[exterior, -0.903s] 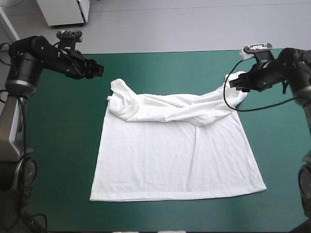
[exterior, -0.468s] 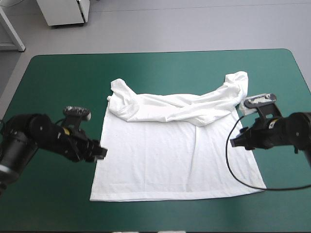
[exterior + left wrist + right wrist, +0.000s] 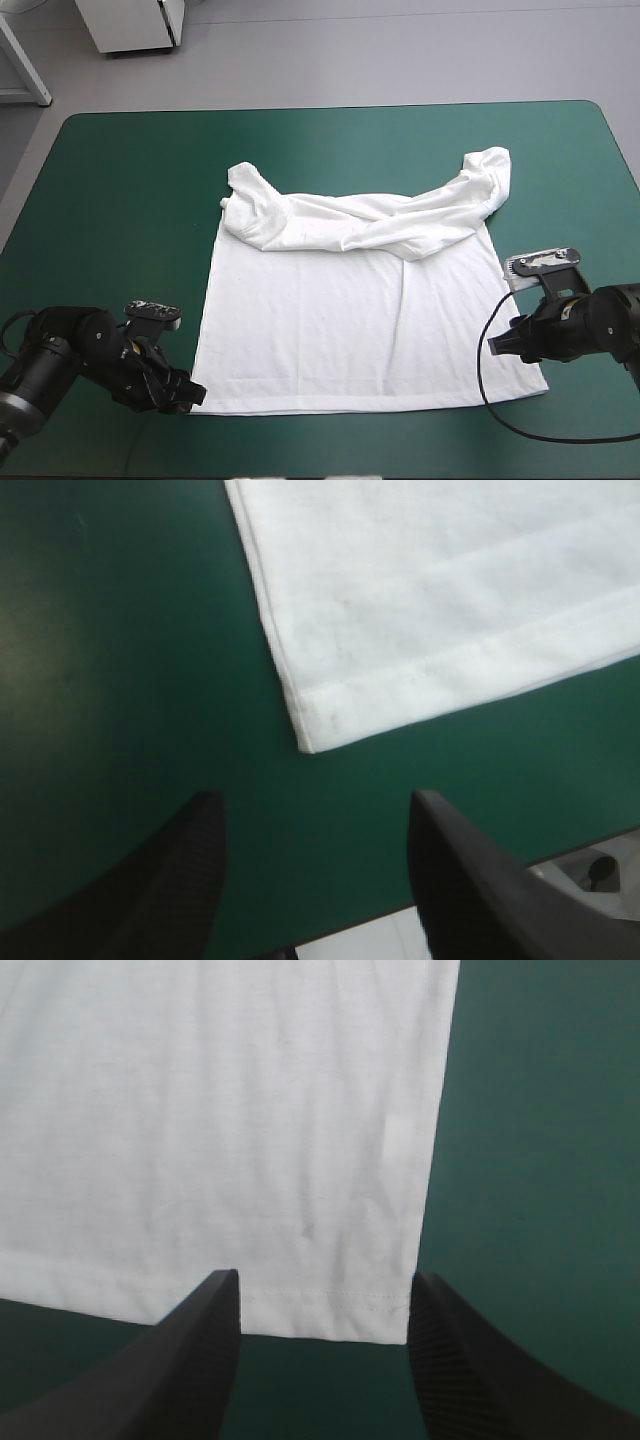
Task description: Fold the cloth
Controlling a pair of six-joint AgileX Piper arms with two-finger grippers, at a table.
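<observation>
T-shirt (image 3: 360, 330) mid-table on teal-green cover (image 3: 120, 200), body flat, collar end bunched at 12 o'clock. Left gripper (image 3: 312, 798) spread wide, 7 o'clock hem corner just ahead, cover between fingers. Right gripper (image 3: 322, 1278) spread wide, straddling 4 o'clock hem corner

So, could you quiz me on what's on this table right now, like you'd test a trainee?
1. True or false: the left tool is open, with the near left corner of the white short-sleeved fabric T-shirt just ahead of it.
2. Which part of the T-shirt lies bunched up? A the far end; B the near hem; C neither.
3. Fill in: the open right tool sits at the T-shirt's near ____ corner.
Key: 1 true; 2 A; 3 right.
</observation>
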